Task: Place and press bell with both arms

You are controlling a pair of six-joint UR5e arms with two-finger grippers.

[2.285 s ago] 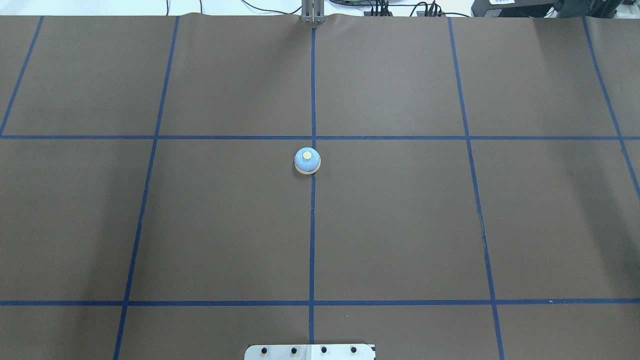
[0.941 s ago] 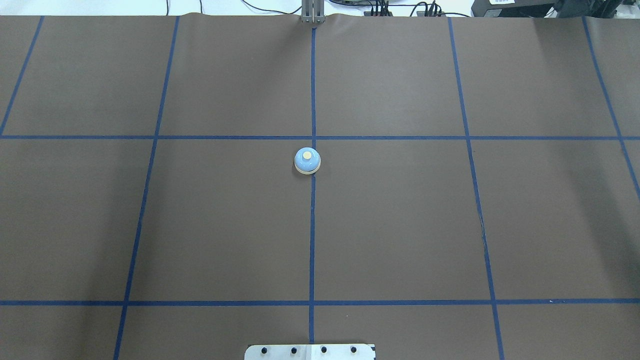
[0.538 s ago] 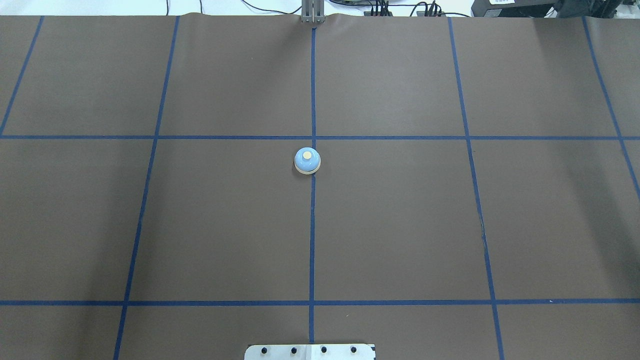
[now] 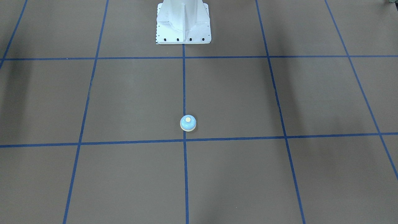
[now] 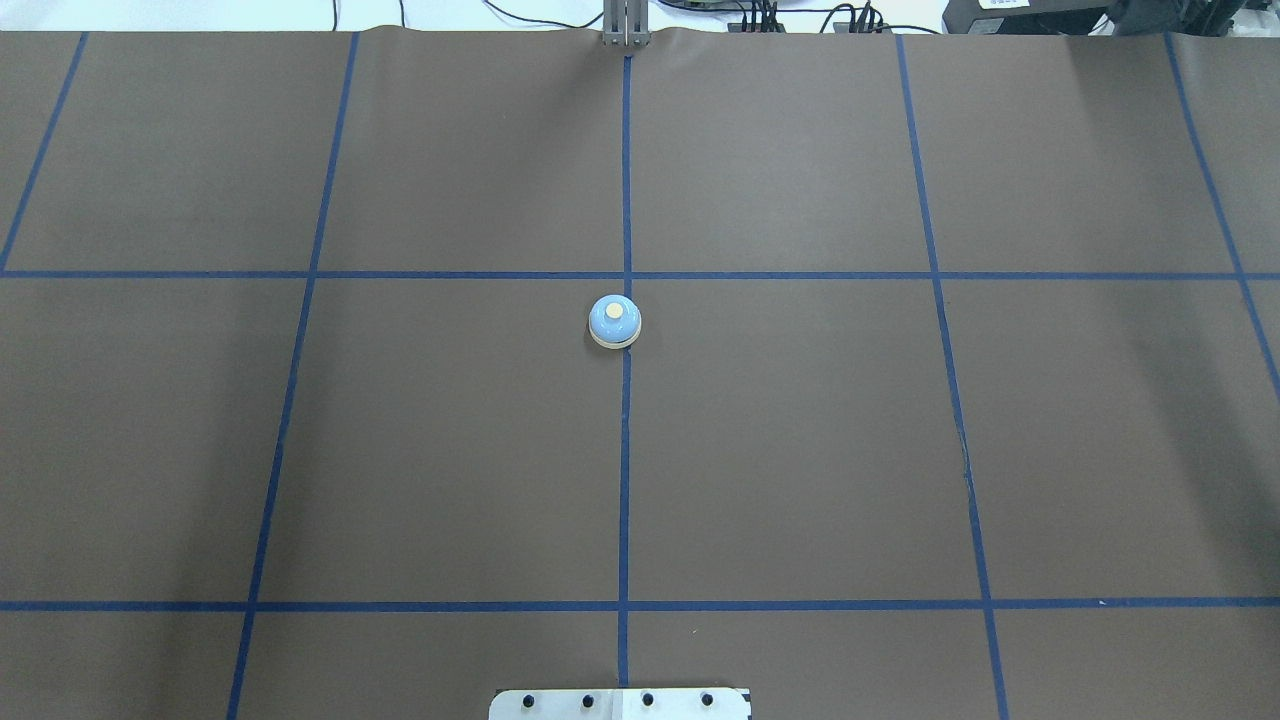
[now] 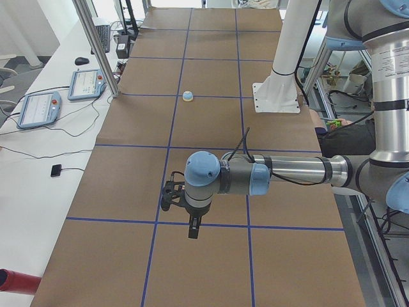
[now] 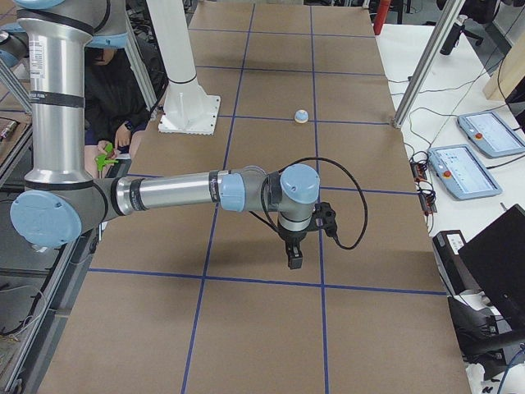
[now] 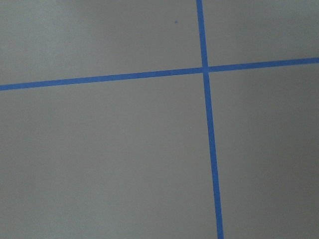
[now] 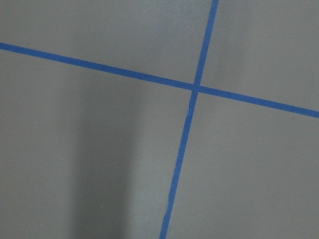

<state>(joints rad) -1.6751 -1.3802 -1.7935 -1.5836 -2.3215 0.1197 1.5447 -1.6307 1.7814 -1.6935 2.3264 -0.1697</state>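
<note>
The small light-blue bell (image 5: 614, 322) with its cream button stands upright on the brown mat, on the centre blue tape line; it also shows in the front view (image 4: 188, 123) and the side views (image 6: 188, 96) (image 7: 301, 116). My left gripper (image 6: 193, 229) hangs over the mat far from the bell, towards the table's left end. My right gripper (image 7: 294, 256) hangs likewise towards the right end. Both show only in the side views, so I cannot tell whether they are open or shut. The wrist views show only mat and tape lines.
The white bolted pedestal (image 4: 183, 34) stands at the robot's edge of the table. Aluminium posts (image 6: 96, 45) (image 7: 426, 57) rise at the far edge. Teach pendants (image 6: 38, 109) (image 7: 459, 168) lie on the white side desk. A seated person (image 7: 115, 90) is behind the robot.
</note>
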